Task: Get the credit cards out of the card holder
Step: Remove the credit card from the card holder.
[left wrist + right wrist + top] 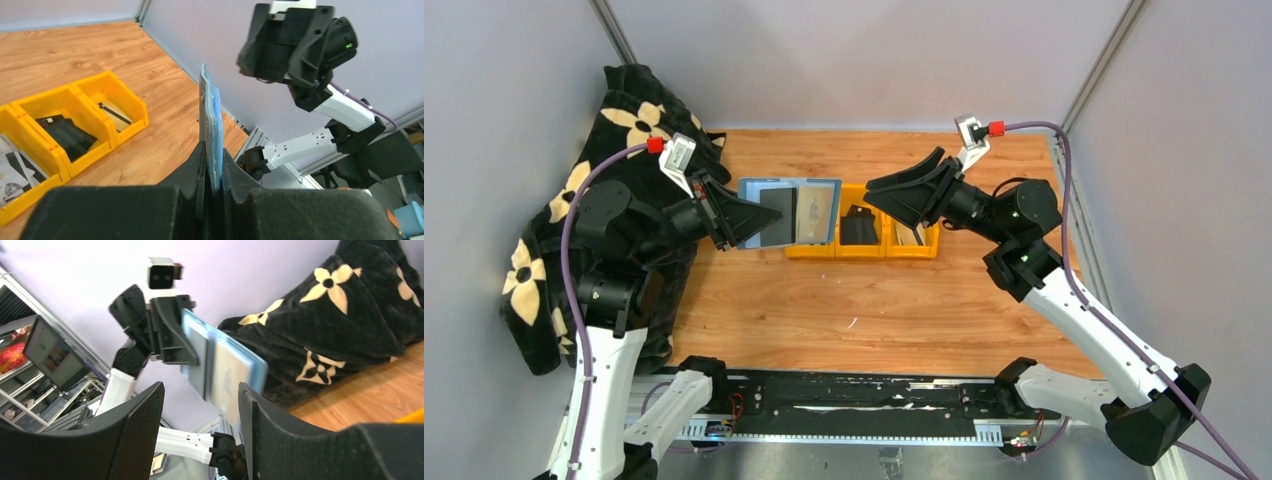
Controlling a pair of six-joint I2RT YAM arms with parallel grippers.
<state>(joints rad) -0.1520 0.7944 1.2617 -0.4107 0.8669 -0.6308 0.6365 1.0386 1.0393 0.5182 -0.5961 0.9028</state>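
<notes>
While left gripper (754, 222) clamps opened card holder (790, 185) above table (824, 300), credit cards (816, 212) sit inside; right gripper (876, 198) spread wide, near, not touching.

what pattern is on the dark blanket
Cream flower shapes on the black plush blanket, clearest in the right wrist view.

Both arms raised, facing: left gripper (746, 218) clamps the card holder (816, 212), right gripper (882, 200) spread wide.
</notes>
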